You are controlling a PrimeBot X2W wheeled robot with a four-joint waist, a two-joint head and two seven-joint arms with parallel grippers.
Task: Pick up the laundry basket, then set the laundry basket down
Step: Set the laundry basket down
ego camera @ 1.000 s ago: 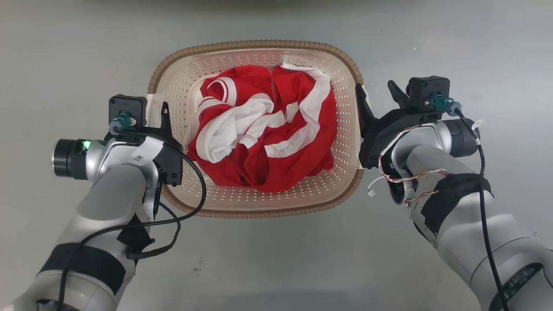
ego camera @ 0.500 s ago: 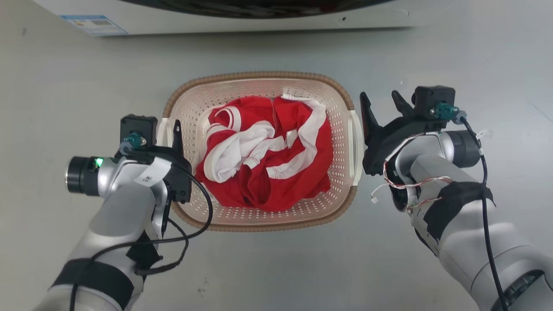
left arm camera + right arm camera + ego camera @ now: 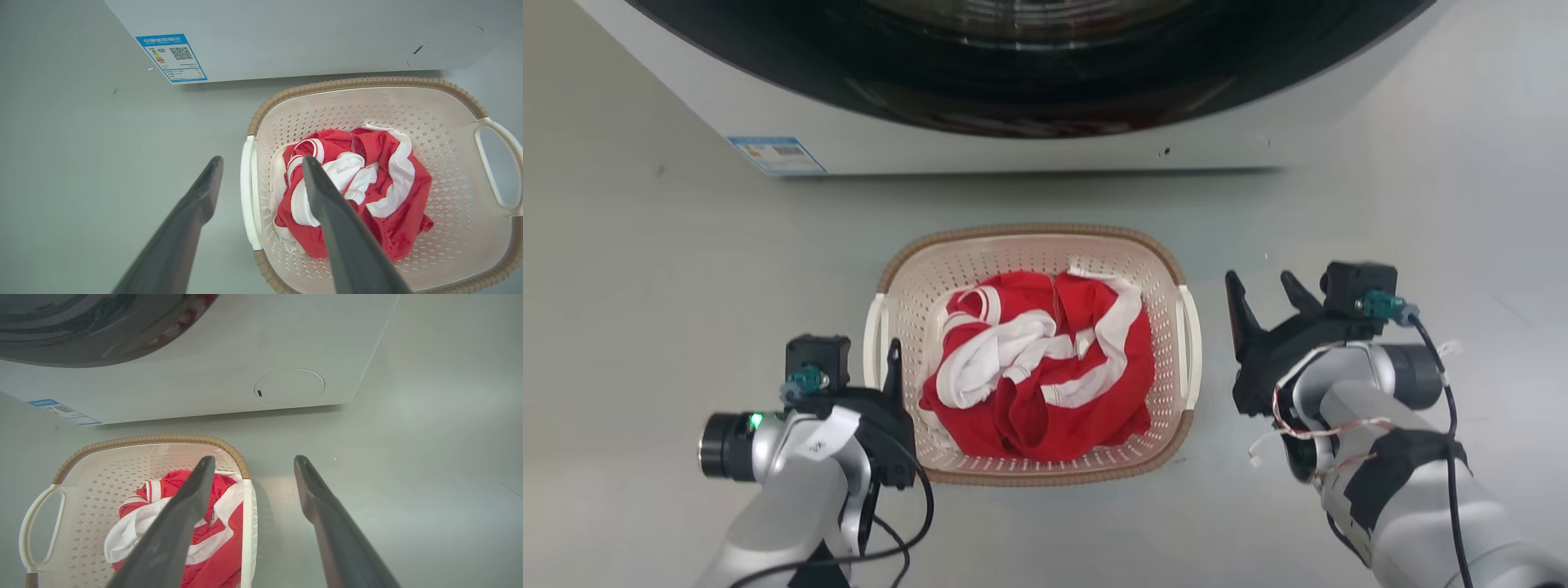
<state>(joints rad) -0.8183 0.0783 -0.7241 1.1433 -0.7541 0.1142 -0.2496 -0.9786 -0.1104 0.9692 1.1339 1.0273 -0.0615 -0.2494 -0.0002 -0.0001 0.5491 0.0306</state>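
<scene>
Laundry basket (image 3: pixel 1029 235), cream perforated plastic with a brown woven-look rim and two white side handles: it stands on the grey floor (image 3: pixel 645 310), close to the near side of the white washing machine (image 3: pixel 1013 159). A crumpled red-and-white garment (image 3: pixel 1045 376) lies inside.

Left gripper (image 3: pixel 262 163): jaws wide, holding nothing. In the left wrist view the left handle (image 3: pixel 246 192) lies between the two fingers, and no contact is visible.

Right gripper (image 3: pixel 1260 282): jaws wide, holding nothing. It is just right of the right handle (image 3: pixel 1194 343) and apart from it.

Judgement: neither gripper bears the basket, so you are either before the lift or after the set-down. These views do not settle which.

If the lift is pending, lower each gripper until a handle bar sits between its fingers. Close both together, then raise both arms evenly to keep the basket level.

If the set-down is complete, draw both grippers outward, clear of the handles.
</scene>
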